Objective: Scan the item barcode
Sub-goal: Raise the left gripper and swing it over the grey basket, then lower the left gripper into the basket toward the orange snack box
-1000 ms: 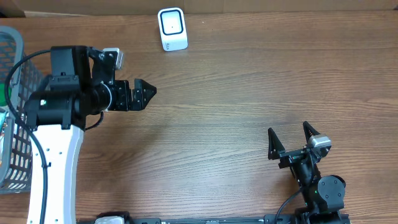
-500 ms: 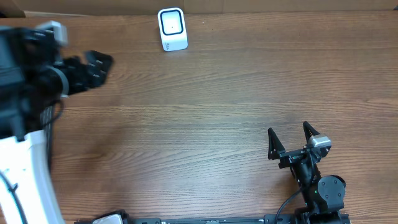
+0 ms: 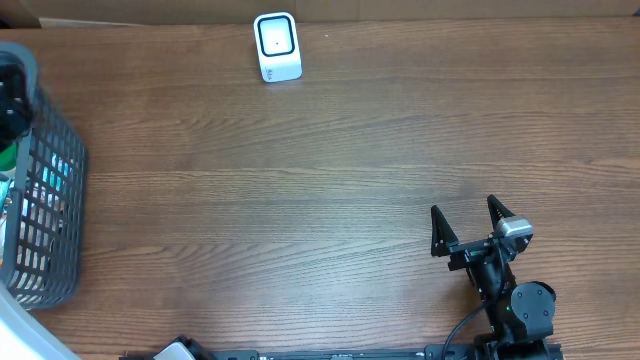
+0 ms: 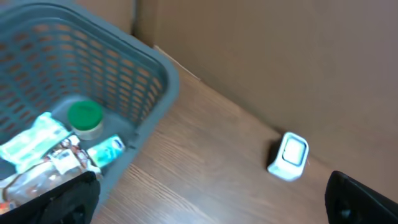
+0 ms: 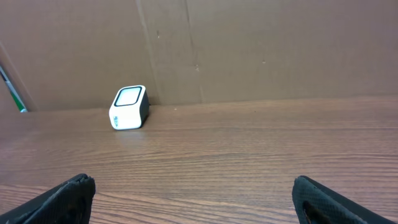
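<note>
One second took the left hand (image 4: 210,190) from over the left part of the brown wooden surface (image 3: 350,180) to the grey plastic lattice basket (image 4: 152,74) at far left, fingers spread, empty. Inside lay packaged items (image 4: 34,140), none picked yet; the white box-shaped scanner (image 3: 277,46) stood far centre, the right hand (image 3: 463,215) spread, idle.

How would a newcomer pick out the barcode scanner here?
Follow the wooden table to its far edge, against the brown cardboard wall. Left of centre there, the scanner stands alone on bare wood. It is a small white block with a dark-framed pale window, nothing like the big grey mesh basket at the table's left end.
</note>
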`<action>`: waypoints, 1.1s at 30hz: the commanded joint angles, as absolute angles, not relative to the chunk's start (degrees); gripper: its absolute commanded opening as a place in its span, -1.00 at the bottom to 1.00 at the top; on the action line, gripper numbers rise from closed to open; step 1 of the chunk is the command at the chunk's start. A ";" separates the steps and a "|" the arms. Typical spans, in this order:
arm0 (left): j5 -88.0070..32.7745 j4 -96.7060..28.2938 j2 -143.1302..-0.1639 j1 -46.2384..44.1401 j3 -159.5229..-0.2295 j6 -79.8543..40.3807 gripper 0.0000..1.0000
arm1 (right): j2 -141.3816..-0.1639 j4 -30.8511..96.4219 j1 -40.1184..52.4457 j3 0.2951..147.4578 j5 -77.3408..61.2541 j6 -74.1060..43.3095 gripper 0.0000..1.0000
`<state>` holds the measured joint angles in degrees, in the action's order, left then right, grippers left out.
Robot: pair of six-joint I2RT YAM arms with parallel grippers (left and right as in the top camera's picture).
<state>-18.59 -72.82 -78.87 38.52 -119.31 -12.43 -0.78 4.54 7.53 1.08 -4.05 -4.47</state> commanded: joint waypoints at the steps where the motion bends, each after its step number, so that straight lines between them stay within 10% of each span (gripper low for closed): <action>1: -17.17 -71.26 -79.42 41.54 -120.40 -16.97 0.99 | -0.14 4.23 7.33 0.43 -3.95 -4.62 1.00; 33: 0.08 -79.99 -93.54 49.63 -114.45 -20.56 0.85 | -0.14 4.23 7.33 0.43 -3.95 -4.64 1.00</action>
<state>-2.24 -79.53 -91.26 48.16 -117.80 -21.02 -0.78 4.54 7.53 1.08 -4.08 -4.49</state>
